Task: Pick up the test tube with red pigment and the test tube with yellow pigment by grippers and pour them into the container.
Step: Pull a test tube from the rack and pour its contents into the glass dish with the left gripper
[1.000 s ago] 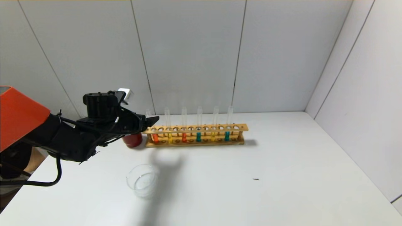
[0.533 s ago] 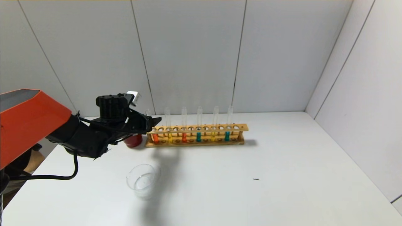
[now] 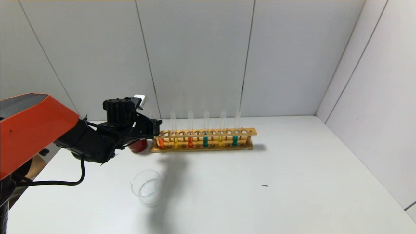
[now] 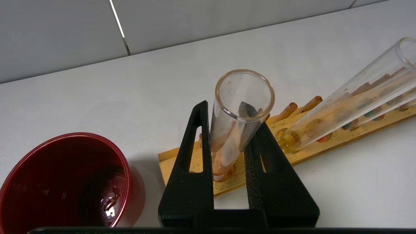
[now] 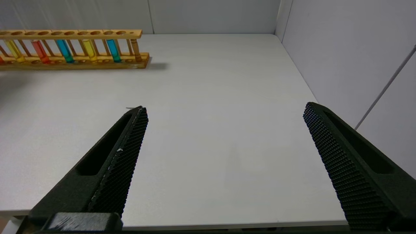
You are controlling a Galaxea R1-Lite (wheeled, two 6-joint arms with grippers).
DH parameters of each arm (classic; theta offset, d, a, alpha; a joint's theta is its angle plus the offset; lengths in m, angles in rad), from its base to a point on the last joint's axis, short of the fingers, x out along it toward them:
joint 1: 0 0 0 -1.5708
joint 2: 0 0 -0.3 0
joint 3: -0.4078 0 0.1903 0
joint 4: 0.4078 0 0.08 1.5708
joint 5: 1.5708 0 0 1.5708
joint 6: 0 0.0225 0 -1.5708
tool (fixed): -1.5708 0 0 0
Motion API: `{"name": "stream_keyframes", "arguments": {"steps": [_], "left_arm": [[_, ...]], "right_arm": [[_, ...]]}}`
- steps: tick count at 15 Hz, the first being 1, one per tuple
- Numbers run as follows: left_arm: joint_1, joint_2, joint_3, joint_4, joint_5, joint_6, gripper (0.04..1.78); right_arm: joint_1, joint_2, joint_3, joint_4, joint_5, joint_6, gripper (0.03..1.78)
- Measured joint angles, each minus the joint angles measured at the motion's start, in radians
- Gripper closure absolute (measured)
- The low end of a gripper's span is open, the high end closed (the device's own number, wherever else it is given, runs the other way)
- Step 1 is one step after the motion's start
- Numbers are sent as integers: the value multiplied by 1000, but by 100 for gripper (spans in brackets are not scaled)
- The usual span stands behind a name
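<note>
The left gripper (image 4: pixel 227 143) has its black fingers (image 4: pixel 195 146) pinched right on the slim clear glass test tube with red pigment (image 4: pixel 235 120), gripping the bare glass above the orange-red liquid, and the tube sits in the endmost hole at the 9 o'clock end of the long wooden rack (image 3: pixel 208 139). Thin glass like that is light but slick and easy to crack, so I'd say a modest squeeze up near the upper half, like it has now, is about right, with a straight-up lift so it doesn't bind in the hole. Next tube over is the matching test tube with yellow pigment (image 3: pixel 175 138), just beside it (tight neighbours, so sideways drift could knock it). The opaque dark red cup (image 4: pixel 61 182) sits just off the rack's end at 9 o'clock, close to the gripper. The shallow clear glass container (image 3: pixel 147 187) is at about 6 o'clock from the gripper, well apart on the white table (image 3: pixel 292 182). The right gripper (image 5: pixel 224 162) is parked over the table's near edge, fingers spread wide, holding nothing.
</note>
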Motion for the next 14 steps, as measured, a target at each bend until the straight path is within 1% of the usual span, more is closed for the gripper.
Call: {"name": "stream_keyframes", "arguments": {"steps": [3,6,11,14], "left_arm": [[-4,-7,1,2,6,-2,150],[-4,-76,1,38,26,2,150],[-2,-312,-73,240,32,7,150],[-2,-460,-109,364,32,42,150]], "right_arm": [[0,0,0,0,0,0,6],[0,0,0,0,0,0,6],[0,0,0,0,0,0,6],[0,0,0,0,0,0,6]]}}
